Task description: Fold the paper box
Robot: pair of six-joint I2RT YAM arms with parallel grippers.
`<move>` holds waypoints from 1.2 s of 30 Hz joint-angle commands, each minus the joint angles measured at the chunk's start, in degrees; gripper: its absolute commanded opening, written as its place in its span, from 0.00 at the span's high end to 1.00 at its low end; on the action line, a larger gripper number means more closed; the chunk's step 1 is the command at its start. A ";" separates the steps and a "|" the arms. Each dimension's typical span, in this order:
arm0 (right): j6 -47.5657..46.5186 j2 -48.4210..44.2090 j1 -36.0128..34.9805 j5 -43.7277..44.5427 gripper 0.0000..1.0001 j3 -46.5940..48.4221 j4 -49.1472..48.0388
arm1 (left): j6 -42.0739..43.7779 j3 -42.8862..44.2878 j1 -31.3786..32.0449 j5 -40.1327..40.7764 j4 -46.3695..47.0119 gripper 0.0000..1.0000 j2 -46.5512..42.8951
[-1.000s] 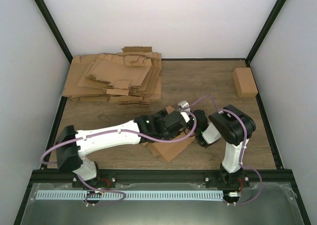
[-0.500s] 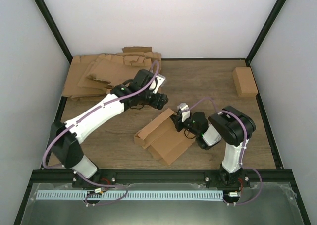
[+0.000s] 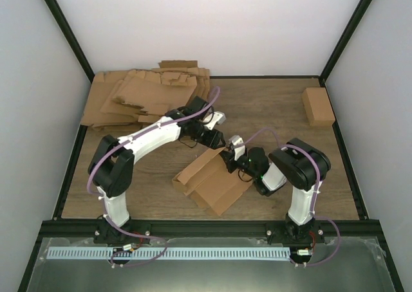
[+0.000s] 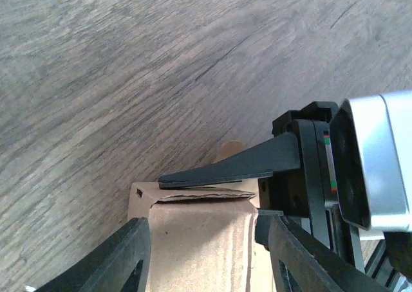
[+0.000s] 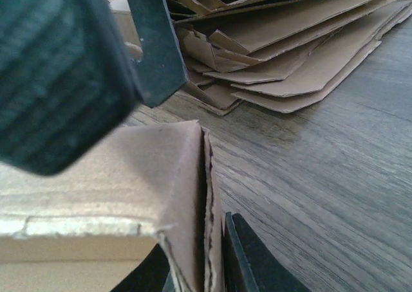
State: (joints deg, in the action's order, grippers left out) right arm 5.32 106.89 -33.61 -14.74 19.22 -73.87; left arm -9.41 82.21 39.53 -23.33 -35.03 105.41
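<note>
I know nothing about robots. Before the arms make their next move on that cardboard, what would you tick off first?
1. Right gripper pinching the paper box at its edge: ok.
2. Left gripper straddling the box's end, jaws apart: ok.
3. Left gripper's hold on the box: not ok, none yet.
4. Box lying apart from the stack of flat sheets: ok.
5. Flaps underneath lying flat: cannot tell.
</note>
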 commanded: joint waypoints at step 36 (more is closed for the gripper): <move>-2.78 1.87 -6.56 16.26 0.98 -0.89 -5.30 | -1.11 -1.59 1.55 4.28 2.52 0.57 5.30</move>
State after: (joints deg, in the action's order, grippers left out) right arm 3.79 108.38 -39.00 -1.10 18.65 -76.86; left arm -10.28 82.37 40.77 -18.04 -32.21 109.78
